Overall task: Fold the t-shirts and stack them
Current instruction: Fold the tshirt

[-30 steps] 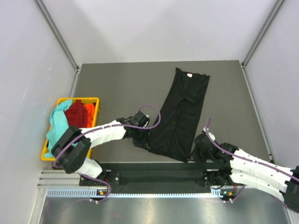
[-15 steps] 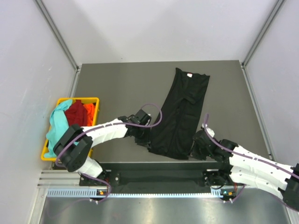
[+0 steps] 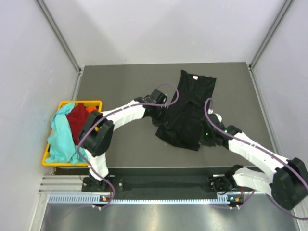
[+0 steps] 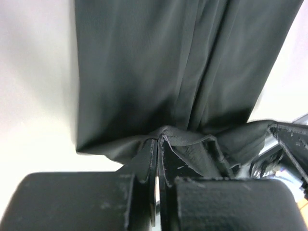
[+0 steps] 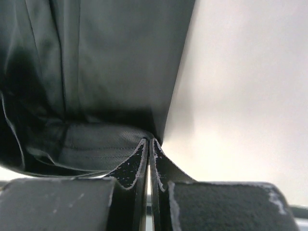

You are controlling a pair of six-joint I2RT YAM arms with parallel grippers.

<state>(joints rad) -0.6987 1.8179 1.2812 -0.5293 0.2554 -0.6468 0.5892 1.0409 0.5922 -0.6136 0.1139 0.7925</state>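
The black t-shirt lies on the dark table, its white neck label at the far end and its near hem lifted and carried toward the collar. My left gripper is shut on the hem's left corner, with black cloth pinched at its tips. My right gripper is shut on the hem's right corner, tips together. The teal shirt, red shirt and orange shirt lie in the yellow basket.
The basket stands at the table's left edge. The dark table is walled by white panels on three sides. A black rail runs along the near edge by the arm bases.
Both grippers have moved away from the near edge toward the collar, pulling the black shirt's hem up and over. The shirt's near half now bunches and folds over itself.
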